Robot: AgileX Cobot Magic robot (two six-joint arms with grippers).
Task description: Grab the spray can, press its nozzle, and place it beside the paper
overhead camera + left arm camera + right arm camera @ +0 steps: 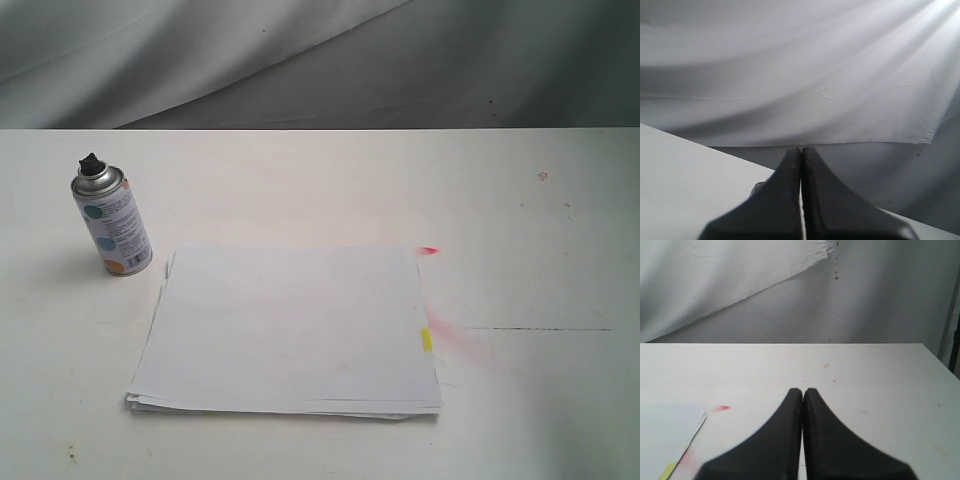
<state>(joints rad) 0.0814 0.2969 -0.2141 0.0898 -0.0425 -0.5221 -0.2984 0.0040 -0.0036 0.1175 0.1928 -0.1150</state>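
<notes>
Pointing at cloth: left gripper (801, 149), dark fingers (782, 200) pressed together with nothing between them; a stretch of table (680, 180), the top of the spray can, partly hidden behind the fingers, and the grey cloth (790, 75) show ahead of it.
Table: white top (300, 180), lightly scuffed, carrying everything listed below; the grey cloth hangs behind its far edge.
Spray can: (113, 225) upright on the table at the far left of the exterior view, silver dome on top, white label with teal, blue and orange dots; free of both grippers.
Nozzle: (91, 161) small black button on top of the can's dome; nothing touches it.
Paper: (290, 330) thin white stack lying flat at the middle of the table, lower sheets fanned out a little at the near left corner; its far left corner lies near the can, with a narrow gap between them.
Yellow tab: (426, 340) on the paper's right edge.
Red mark: (428, 250) on the table, just off the paper's far right corner.
Pink smear: (465, 345) faint, on the table right of the tab.
Dark line: (540, 329) thin, on the table right of the smear.
Right gripper: (803, 390) fingers (827, 445) pressed together, holding nothing, over bare table; the paper's corner, the tab and the red mark lie off to one side of it.
</notes>
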